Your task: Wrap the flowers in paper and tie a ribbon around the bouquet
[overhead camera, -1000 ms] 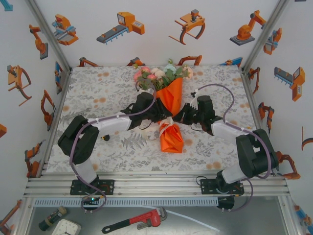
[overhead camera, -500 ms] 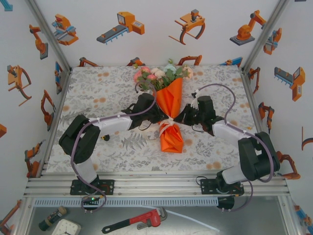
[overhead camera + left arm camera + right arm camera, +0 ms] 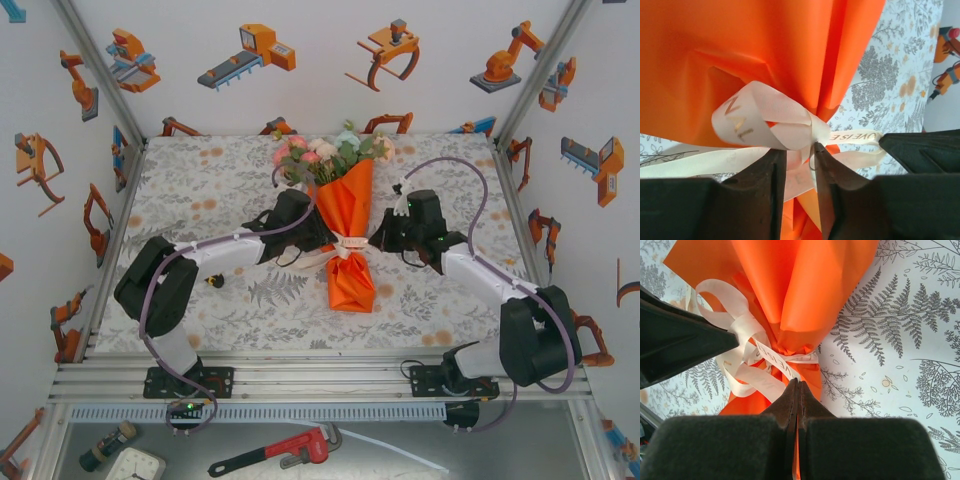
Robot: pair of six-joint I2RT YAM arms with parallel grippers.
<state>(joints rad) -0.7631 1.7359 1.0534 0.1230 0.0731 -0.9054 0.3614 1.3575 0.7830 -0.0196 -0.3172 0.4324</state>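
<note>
The bouquet (image 3: 345,215) lies mid-desk (image 3: 200,200), flowers (image 3: 330,152) at the far end. Right jaws are clenched on a ribbon (image 3: 775,360) strand at the cinch; left jaws stand parted around another. An uneven pull may loosen the knot or tear the paper (image 3: 815,290)

Robot lab test cell: aluminium frame (image 3: 320,378), white walls (image 3: 320,95), robot stickers (image 3: 250,55), wrench (image 3: 275,452) below.
</note>
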